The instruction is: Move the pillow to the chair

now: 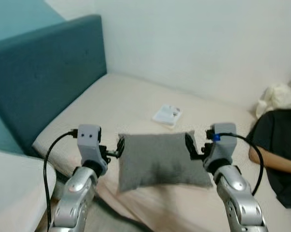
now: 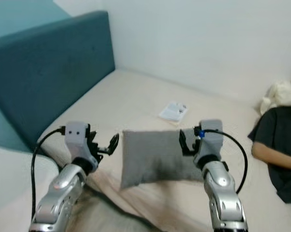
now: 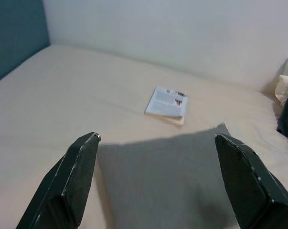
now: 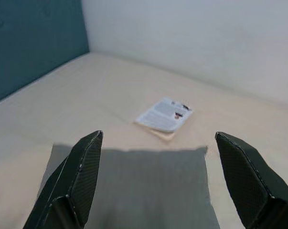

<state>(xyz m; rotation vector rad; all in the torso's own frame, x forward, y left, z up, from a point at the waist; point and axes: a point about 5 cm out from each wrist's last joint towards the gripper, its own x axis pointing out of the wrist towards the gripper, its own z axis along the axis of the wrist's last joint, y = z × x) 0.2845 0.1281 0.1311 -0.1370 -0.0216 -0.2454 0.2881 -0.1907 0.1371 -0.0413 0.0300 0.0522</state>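
**Operator:** Pillow [image 1: 159, 162] position first: I read it as a grey square cushion lying on the near part of the bed [image 1: 131, 104], below my two grippers.

**Supervisor:** List the rest, largest item down.

**Operator:** The bed is cream and runs back to the white wall [image 1: 198, 43]. A teal headboard [image 1: 48, 72] stands along its left edge. At the right edge I see a person [image 1: 278, 150] in a dark top with one forearm showing, and a bunched white blanket at the far right corner beside them. A thin booklet [image 1: 167, 115] lies flat near the middle of the bed, beyond the pillow and apart from it.

**Supervisor:** Tool state?

**Operator:** Left gripper [image 1: 117, 147]: fingers spread wide, in the air, clear of the pillow. Its wrist camera shows both black fingers [image 3: 72, 181] apart with the pillow's upper edge between them. Right gripper [image 1: 191, 145]: fingers likewise spread, also in the air and clear of the pillow. Its wrist camera shows the fingers [image 4: 77, 183] apart above the pillow, the booklet beyond.
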